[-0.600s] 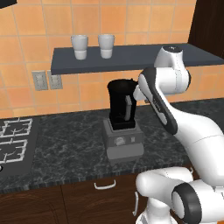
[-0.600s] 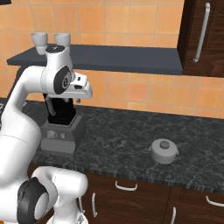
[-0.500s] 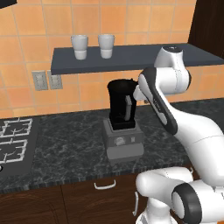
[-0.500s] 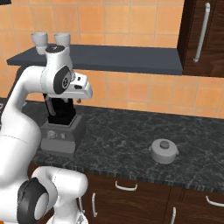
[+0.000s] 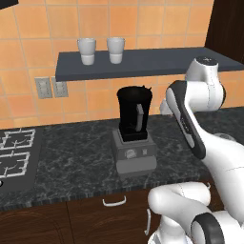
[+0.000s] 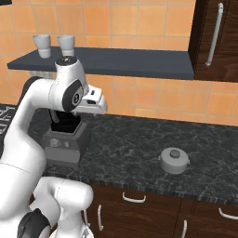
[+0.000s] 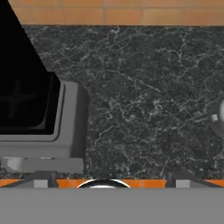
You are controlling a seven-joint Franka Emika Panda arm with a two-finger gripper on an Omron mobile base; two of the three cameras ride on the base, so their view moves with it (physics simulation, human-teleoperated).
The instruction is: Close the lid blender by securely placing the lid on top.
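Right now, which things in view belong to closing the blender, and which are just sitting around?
Job:
blender, jar open on top
lid, on the counter to the blender's right

Just around:
two white cups on the shelf
stove
wall outlets

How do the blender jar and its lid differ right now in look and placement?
The blender jar is tall, black and stands open on its grey base; the lid is low, round, light grey with a knob. The jar is under the shelf; the lid lies apart to its right. Both are on the counter.

The white arm rises and folds forward at the elbow, its wrist held high, pointing downward.
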